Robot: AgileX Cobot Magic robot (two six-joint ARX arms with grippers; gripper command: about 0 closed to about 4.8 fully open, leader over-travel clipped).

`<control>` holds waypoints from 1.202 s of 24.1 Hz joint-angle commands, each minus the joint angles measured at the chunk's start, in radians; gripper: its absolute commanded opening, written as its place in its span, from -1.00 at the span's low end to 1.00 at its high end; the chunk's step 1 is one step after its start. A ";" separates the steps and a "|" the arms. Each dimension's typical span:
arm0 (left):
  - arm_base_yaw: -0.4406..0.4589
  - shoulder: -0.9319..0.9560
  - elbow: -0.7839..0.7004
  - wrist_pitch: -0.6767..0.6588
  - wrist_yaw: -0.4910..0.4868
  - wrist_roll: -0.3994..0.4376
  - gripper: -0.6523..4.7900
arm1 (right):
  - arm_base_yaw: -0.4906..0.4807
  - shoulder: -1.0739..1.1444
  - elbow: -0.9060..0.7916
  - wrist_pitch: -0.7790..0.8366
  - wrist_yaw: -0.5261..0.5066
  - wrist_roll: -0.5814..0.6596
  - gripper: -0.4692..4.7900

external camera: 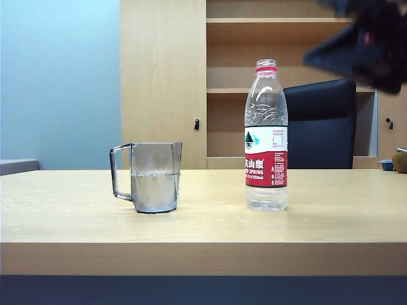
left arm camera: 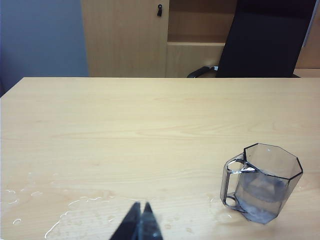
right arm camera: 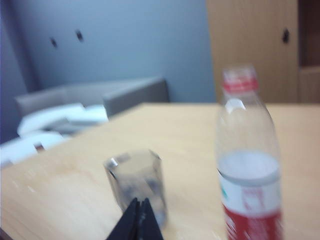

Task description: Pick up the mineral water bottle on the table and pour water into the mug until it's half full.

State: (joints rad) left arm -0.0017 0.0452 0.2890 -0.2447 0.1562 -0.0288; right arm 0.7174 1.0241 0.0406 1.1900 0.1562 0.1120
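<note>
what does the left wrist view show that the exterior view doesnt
Only the left wrist view shows the shut left gripper above the table and water droplets spilled near it. Only the exterior view shows the uncapped mineral water bottle standing upright and the right arm, a dark blur at the upper right. Both show the mug holding water, apart from either gripper.

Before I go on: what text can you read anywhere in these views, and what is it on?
"SPRING", white on the red band of the mineral water bottle, exterior view; the letters before it are unclear.
Large white Chinese characters above it: not clear enough to quote.
"550ml" beneath, only faintly legible.
Fine print on the label's right side: too small.
Right wrist view: label blurred.
Mug: no text.
</note>
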 commanded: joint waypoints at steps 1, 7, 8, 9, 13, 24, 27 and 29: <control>0.000 -0.041 -0.023 0.024 0.003 -0.012 -0.77 | 0.041 -0.058 0.000 0.016 0.002 0.000 -0.84; 0.001 -0.042 -0.080 0.103 -0.003 -0.005 -0.77 | 0.103 -0.175 0.000 0.007 0.001 0.000 -0.84; 0.000 -0.042 -0.105 0.137 -0.002 -0.005 -0.77 | 0.103 -0.184 0.000 0.008 -0.001 0.000 -0.84; 0.000 -0.042 -0.128 0.169 -0.003 -0.008 -0.77 | 0.103 -0.192 0.000 0.010 0.001 0.000 -0.84; 0.001 -0.042 -0.239 0.256 -0.002 -0.012 -0.77 | 0.103 -0.230 0.000 0.012 -0.001 0.000 -0.84; 0.001 -0.042 -0.280 0.209 -0.002 0.014 -0.77 | 0.113 -0.238 -0.001 -0.194 -0.002 0.000 -0.84; 0.001 -0.042 -0.280 0.179 -0.054 0.013 -0.77 | 0.113 -0.238 -0.001 -0.327 -0.002 0.000 -0.84; 0.001 -0.042 -0.280 0.151 -0.113 0.005 -0.77 | 0.113 -0.238 -0.001 -0.411 -0.002 0.000 -0.84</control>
State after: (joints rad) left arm -0.0017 0.0032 0.0059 -0.0731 0.0971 -0.0189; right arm 0.8288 0.7860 0.0387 0.8417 0.1551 0.1120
